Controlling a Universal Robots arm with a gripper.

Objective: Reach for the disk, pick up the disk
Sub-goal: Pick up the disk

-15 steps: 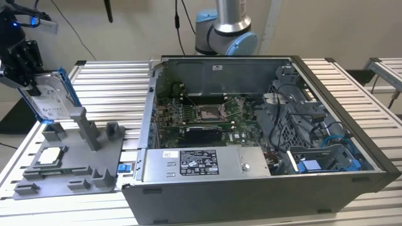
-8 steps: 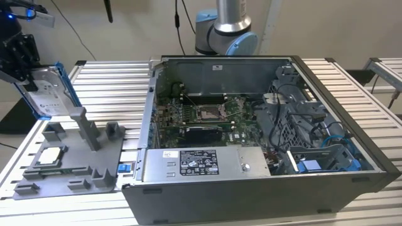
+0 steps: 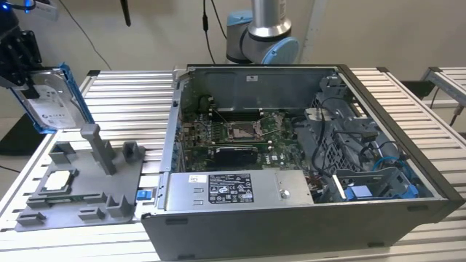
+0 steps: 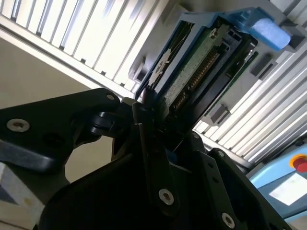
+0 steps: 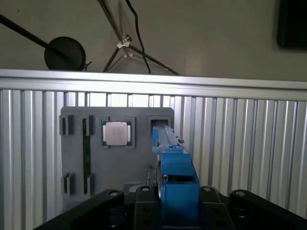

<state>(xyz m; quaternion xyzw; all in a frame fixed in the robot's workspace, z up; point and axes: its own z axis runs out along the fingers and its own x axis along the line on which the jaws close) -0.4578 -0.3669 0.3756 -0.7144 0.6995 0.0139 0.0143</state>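
Tool (image 3: 28, 87) pinching disk (image 3: 54, 101) across its blue frame. Disk upright, hanging clear above grey holder (image 3: 80, 185) on bench (image 3: 131, 87), exterior view's left. Pickup looks done.

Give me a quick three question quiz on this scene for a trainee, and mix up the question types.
1. True or false: the hand is shut on the disk, gripping it by its blue frame.
2. Multiple choice: what sits in the square pocket of the grey fixture? A) a silver chip B) a screwdriver C) a coil of cable
3. Fill the gap: the open computer case stands on the exterior view's ____ of the grey fixture.

Key: 1 true; 2 A; 3 right.
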